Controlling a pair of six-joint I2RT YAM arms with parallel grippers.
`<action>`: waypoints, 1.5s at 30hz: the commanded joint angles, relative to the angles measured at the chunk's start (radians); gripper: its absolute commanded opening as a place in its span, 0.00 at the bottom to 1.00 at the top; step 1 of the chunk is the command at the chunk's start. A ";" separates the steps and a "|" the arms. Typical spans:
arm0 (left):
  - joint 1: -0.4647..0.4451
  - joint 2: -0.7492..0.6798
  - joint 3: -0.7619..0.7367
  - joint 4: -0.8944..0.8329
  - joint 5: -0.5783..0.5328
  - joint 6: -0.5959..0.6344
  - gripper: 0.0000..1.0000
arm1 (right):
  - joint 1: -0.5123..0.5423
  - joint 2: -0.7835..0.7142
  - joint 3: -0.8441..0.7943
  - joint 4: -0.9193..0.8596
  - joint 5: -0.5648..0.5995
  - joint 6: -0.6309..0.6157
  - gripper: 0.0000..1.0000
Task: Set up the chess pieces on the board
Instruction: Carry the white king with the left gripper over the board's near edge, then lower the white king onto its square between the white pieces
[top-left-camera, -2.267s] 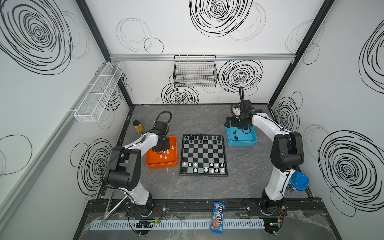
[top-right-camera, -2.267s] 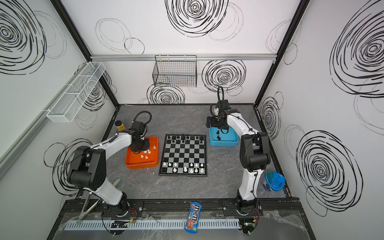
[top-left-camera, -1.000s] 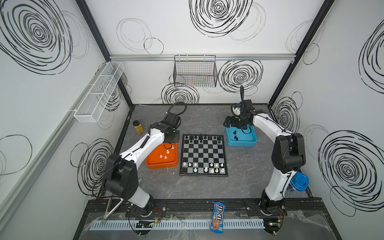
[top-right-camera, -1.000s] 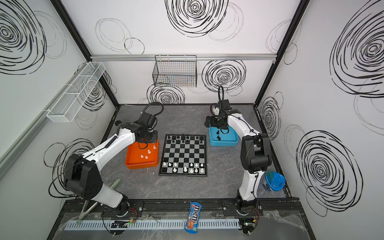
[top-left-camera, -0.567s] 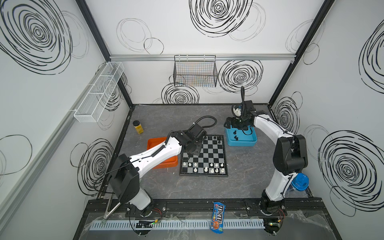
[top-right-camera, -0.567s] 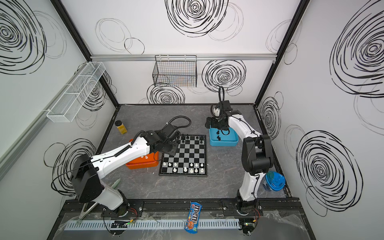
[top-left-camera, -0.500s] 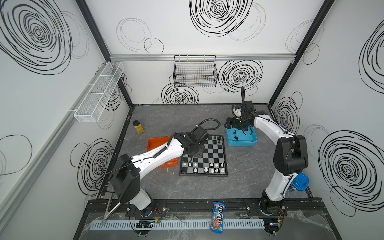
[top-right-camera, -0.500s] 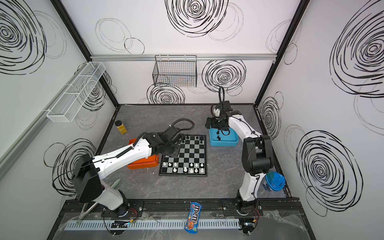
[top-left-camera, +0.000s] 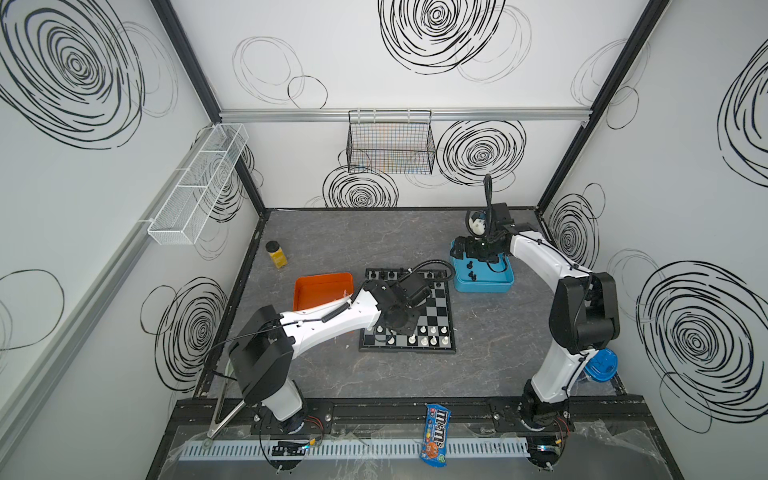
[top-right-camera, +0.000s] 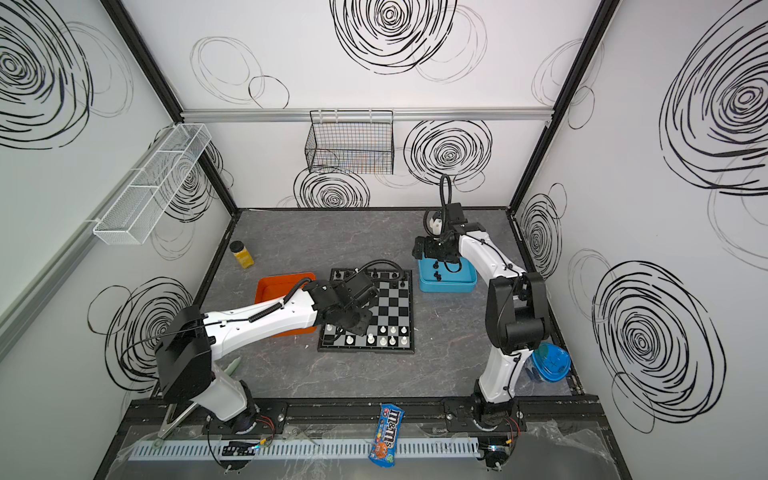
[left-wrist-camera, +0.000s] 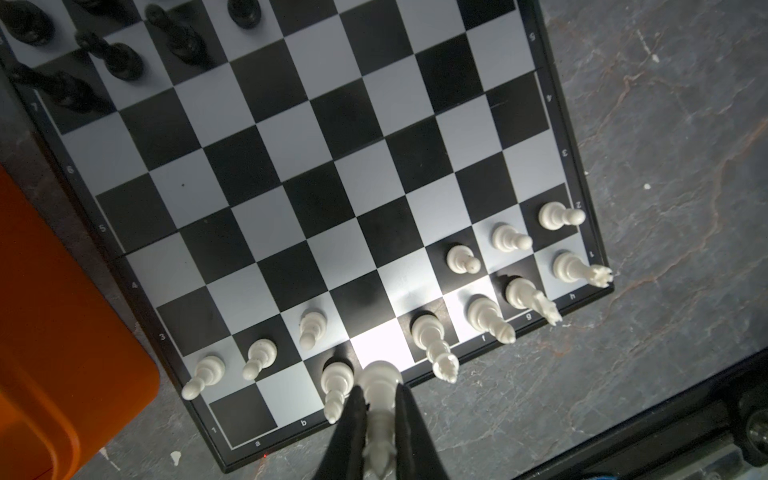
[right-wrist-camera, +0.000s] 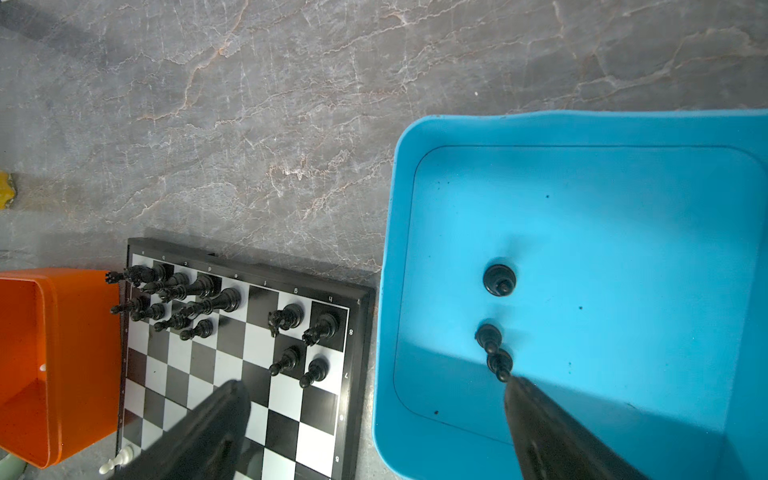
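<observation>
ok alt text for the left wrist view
The left gripper pinches a white chess piece over an empty light square in the board's white back row, between standing pieces. Black pieces crowd the far corner; an orange tray lies alongside.

Two high overhead views, close wrist views sharing the board (left-wrist-camera: 332, 174)

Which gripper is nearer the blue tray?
Right. The right gripper hangs open over the blue tray's rim; the left gripper is over the board's near edge, shut on a white piece.
</observation>
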 joint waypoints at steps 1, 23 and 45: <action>-0.012 0.017 -0.027 0.034 0.019 -0.023 0.16 | -0.004 -0.036 -0.014 0.008 0.013 -0.011 1.00; -0.022 0.058 -0.079 0.091 0.014 -0.013 0.16 | -0.006 -0.033 -0.023 0.009 0.017 -0.012 1.00; -0.015 0.077 -0.085 0.101 -0.006 -0.005 0.20 | -0.009 -0.023 -0.025 0.014 0.011 -0.013 1.00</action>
